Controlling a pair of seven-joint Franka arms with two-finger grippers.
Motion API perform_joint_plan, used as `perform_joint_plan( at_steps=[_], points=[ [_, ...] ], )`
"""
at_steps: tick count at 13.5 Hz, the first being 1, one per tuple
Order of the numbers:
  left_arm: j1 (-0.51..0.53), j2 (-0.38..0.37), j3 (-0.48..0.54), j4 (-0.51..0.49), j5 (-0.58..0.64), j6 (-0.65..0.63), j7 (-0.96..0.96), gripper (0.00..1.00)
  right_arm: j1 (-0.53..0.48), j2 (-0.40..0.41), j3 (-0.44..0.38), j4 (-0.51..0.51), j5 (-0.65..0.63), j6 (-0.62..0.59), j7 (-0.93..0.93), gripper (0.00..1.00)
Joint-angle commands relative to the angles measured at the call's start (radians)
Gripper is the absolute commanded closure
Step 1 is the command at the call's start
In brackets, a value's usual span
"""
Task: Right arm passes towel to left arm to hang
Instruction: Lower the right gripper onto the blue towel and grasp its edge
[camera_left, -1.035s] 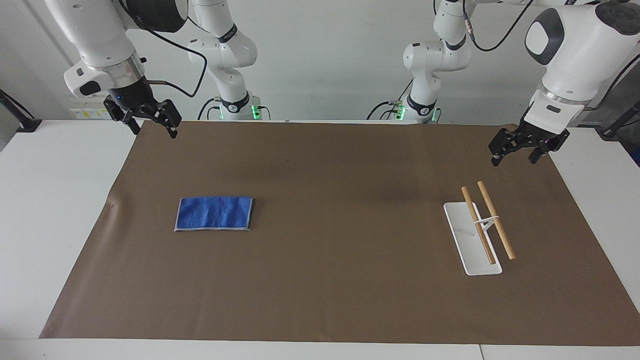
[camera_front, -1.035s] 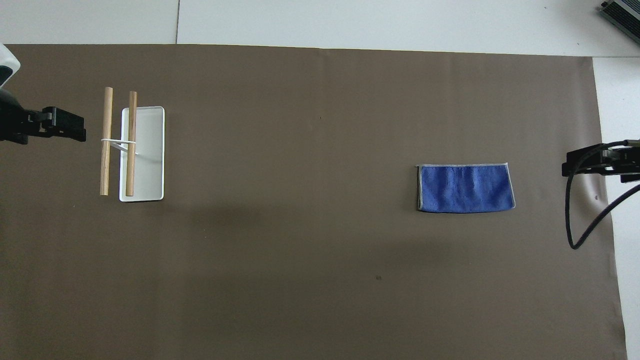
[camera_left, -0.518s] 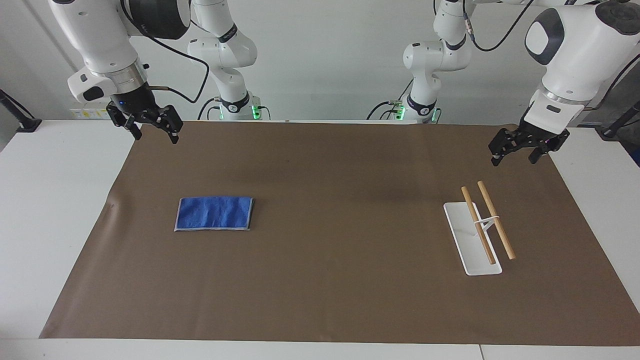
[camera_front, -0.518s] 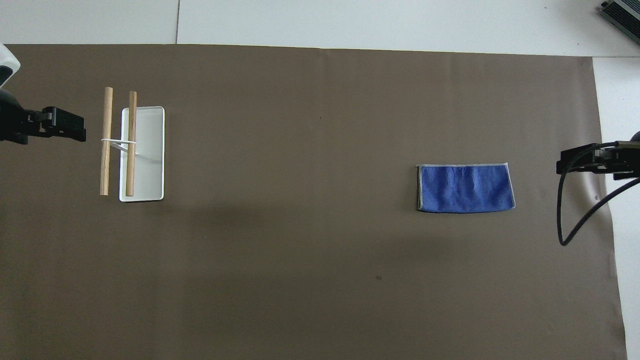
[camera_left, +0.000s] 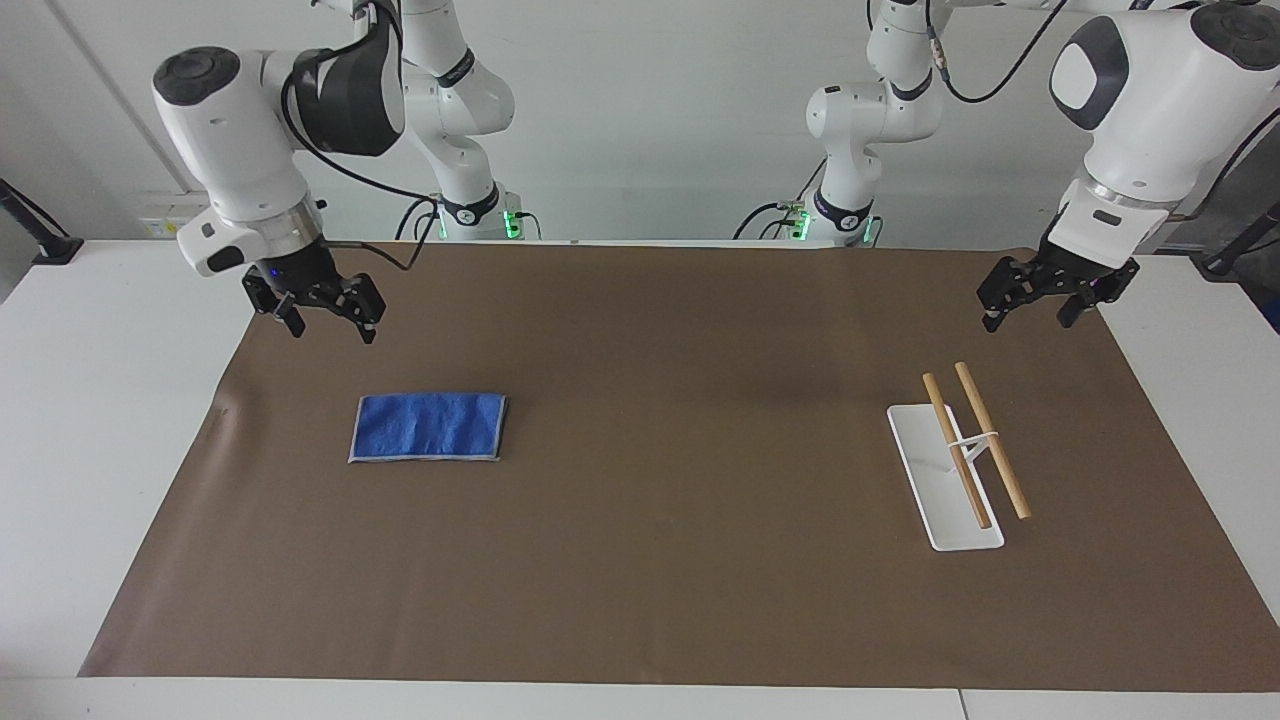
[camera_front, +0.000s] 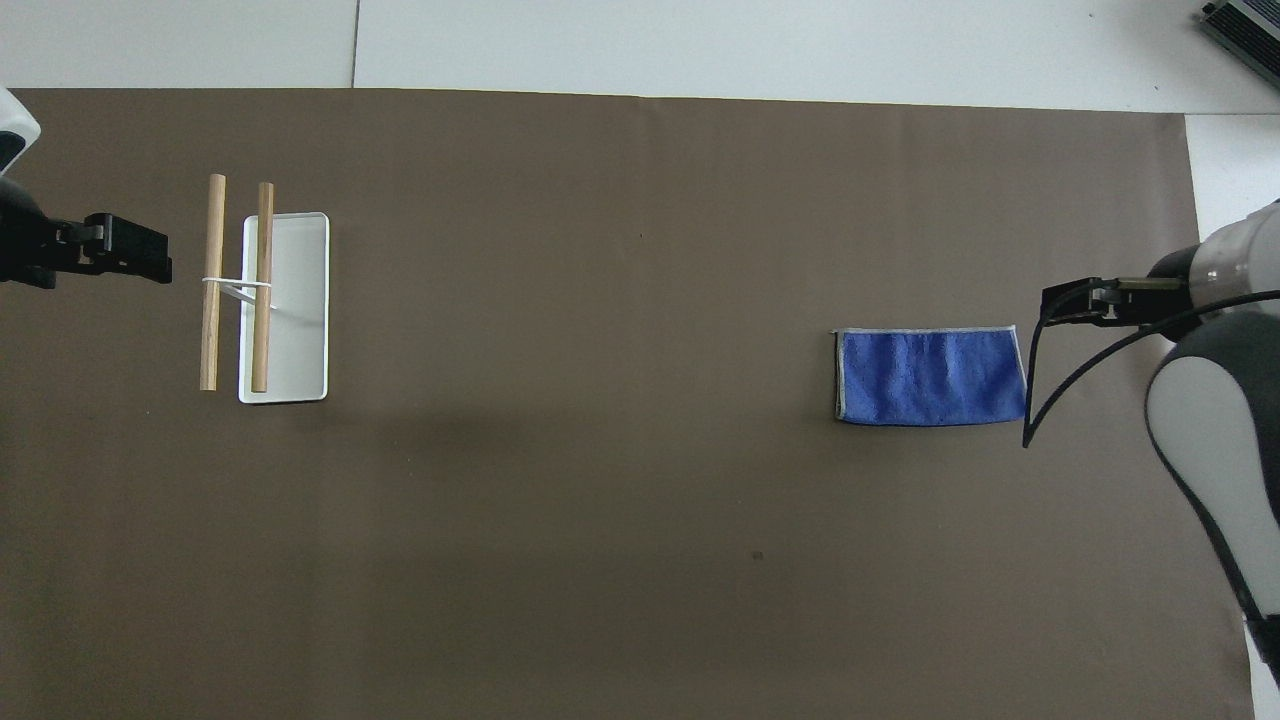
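The blue towel (camera_left: 428, 427) (camera_front: 930, 377) lies folded flat on the brown mat, toward the right arm's end of the table. My right gripper (camera_left: 333, 330) (camera_front: 1068, 304) hangs open and empty above the mat, just off the towel's corner on that end, not touching it. A black cable loops from its silver wrist. My left gripper (camera_left: 1027, 320) (camera_front: 128, 258) waits open and empty in the air at the left arm's end, beside the rack. The rack has a white base (camera_left: 940, 500) (camera_front: 298, 330) and two raised wooden bars (camera_left: 990, 440) (camera_front: 211, 280).
The brown mat (camera_left: 680, 560) covers most of the white table. The white table edge (camera_left: 100, 400) shows at both ends. The right arm's grey and white elbow (camera_front: 1200, 420) reaches in over the mat's edge.
The right arm has swung down and in from the mat's corner toward the towel, and its gripper now hangs lower and closer to it. The left arm and the towel have not moved.
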Motion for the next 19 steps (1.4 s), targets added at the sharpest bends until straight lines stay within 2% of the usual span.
perform_joint_plan(
  at_steps=[1,3,6,11,17,19],
  points=[
    [0.001,-0.029,0.005,-0.032,-0.012,0.003,0.006,0.00,0.022,0.060,0.004,-0.096,-0.005,0.174,-0.030,0.00],
    [0.001,-0.029,0.005,-0.032,-0.012,0.003,0.006,0.00,0.020,0.075,0.004,-0.182,0.008,0.273,-0.081,0.00],
    [0.001,-0.029,0.005,-0.032,-0.012,0.003,0.006,0.00,0.004,0.090,0.002,-0.294,0.125,0.414,-0.212,0.00],
    [0.001,-0.029,0.005,-0.032,-0.012,0.003,0.006,0.00,-0.007,0.146,0.002,-0.331,0.126,0.500,-0.290,0.00],
    [0.001,-0.029,0.005,-0.032,-0.012,0.003,0.006,0.00,-0.009,0.166,0.002,-0.364,0.126,0.525,-0.331,0.00],
    [0.001,-0.029,0.005,-0.032,-0.012,0.003,0.006,0.00,-0.009,0.166,0.002,-0.365,0.126,0.525,-0.328,0.40]
  ],
)
